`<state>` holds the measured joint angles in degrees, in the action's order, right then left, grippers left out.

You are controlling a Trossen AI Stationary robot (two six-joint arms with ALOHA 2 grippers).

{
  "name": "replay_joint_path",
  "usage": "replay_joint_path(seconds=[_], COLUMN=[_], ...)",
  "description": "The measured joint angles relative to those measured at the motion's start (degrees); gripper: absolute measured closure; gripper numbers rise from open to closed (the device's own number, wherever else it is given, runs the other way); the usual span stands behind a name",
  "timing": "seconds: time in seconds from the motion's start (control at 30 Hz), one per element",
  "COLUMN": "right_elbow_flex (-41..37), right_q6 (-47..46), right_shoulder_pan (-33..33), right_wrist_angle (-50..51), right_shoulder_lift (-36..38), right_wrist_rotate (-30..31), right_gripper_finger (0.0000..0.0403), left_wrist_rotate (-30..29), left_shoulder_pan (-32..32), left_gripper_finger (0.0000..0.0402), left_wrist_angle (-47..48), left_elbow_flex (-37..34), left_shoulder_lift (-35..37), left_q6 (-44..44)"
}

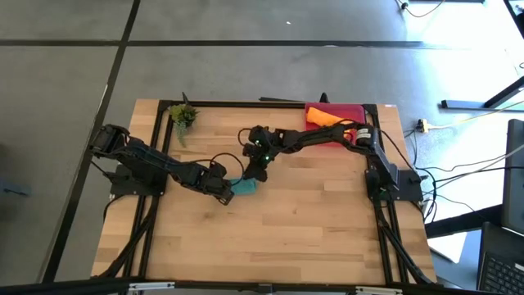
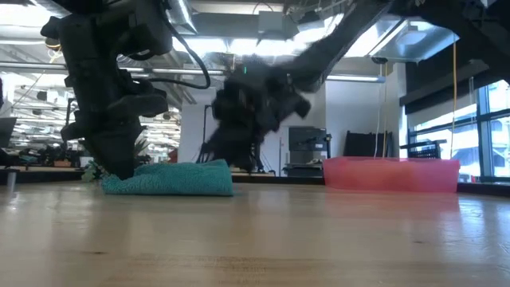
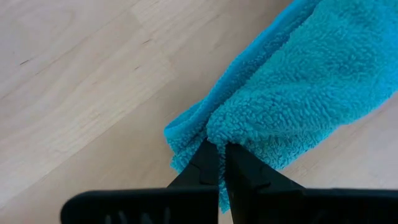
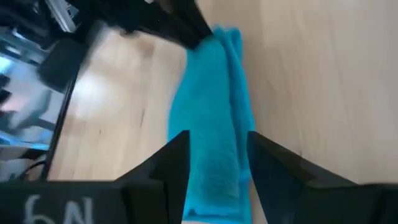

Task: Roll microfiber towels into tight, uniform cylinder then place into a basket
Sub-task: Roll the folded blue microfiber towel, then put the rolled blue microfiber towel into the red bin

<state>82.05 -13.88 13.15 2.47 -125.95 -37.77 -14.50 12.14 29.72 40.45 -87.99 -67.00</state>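
The teal towel [image 1: 243, 188] lies on the table as a long, loosely rolled bundle [image 2: 171, 178]. At its left end stands my left gripper [image 1: 223, 191], shut on the cloth. My right gripper [image 4: 214, 163] is open over the bundle's other end [image 1: 255, 174], one finger on each side of the cloth. The orange towel [image 1: 325, 117] lies in the pink-red basket [image 1: 354, 111] at the table's far right. My left gripper pinches the end of the teal bundle [image 3: 211, 134] between its two fingers, over several folded layers. The fingers come steeply from above [image 2: 119, 163]. The towel rests on the table, slack. My right gripper: I cannot tell whether its fingers [image 4: 176, 163] touch the cloth between them.
A small green plant [image 1: 183, 115] sits at the table's far left corner. The basket [image 2: 390, 173] stands to the right of the towel. Bare wood [image 1: 270, 238] spreads over the near half of the table. A black frame runs along the table's edges.
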Motion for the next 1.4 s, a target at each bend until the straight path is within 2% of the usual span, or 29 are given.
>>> replay_joint_path(seconds=[0.2,0.47,0.63,0.73,1.4], right_elbow_flex=[0.1,0.2,0.2,0.2,0.3], right_q6=[10.6,23.5,29.4,30.5,30.5], right_shoulder_pan=[-2.8,-11.7,-16.1,-17.1,-17.1], right_wrist_angle=[7.3,10.8,8.3,8.0,8.1], right_shoulder_lift=[4.3,6.7,6.8,6.8,6.9], right_wrist_rotate=[7.6,17.4,31.3,36.5,37.2], right_gripper_finger=[0.0244,0.0244,0.0244,0.0244,0.0244], left_wrist_rotate=[0.1,-0.1,-0.2,-0.2,-0.6], left_shoulder_pan=[0.0,0.0,0.0,0.0,0.0], left_gripper_finger=[0.0401,0.0401,0.0401,0.0401,0.0401], left_wrist_angle=[-0.1,-0.4,-0.5,-0.5,-1.0], left_elbow_flex=[0.0,0.0,0.0,0.0,0.0], left_shoulder_lift=[0.0,0.0,0.0,0.0,0.0], left_q6=[0.0,-0.1,-0.3,-0.3,-0.3])
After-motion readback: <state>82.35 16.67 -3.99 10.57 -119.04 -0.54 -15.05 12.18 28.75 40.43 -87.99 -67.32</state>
